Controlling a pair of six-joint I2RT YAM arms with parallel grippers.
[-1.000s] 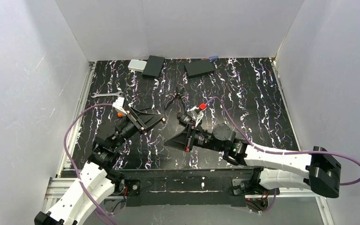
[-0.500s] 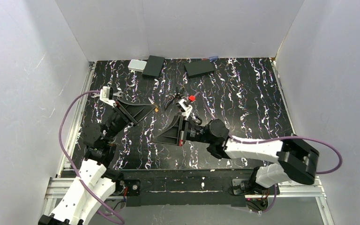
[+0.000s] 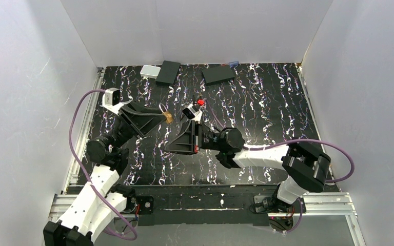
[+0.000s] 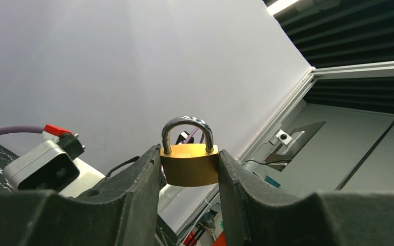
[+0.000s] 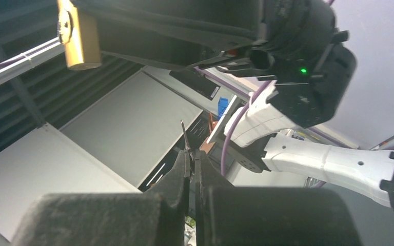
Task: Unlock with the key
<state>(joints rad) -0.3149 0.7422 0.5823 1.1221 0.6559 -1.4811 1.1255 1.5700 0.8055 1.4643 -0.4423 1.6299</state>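
My left gripper (image 4: 190, 156) is shut on a brass padlock (image 4: 189, 164) with a steel shackle, held by its sides, shackle up. From above the padlock (image 3: 168, 117) hangs raised over the table at the tip of the left gripper (image 3: 165, 118). My right gripper (image 5: 191, 154) is shut on a thin key (image 5: 184, 134) that sticks out edge-on from between the fingertips. In the right wrist view the padlock (image 5: 78, 36) is at the upper left, apart from the key. From above the right gripper (image 3: 168, 148) points left, below the padlock.
Two black boxes (image 3: 168, 72) (image 3: 218, 75) and a small silver box (image 3: 149, 71) lie at the back of the marbled table (image 3: 267, 113). Black pliers (image 3: 191, 106) lie mid-table. White walls close in three sides.
Both arms have lifted and swung upward. The left gripper has risen with the padlock and turned it toward the right. The right gripper has moved left and tilted up toward it.
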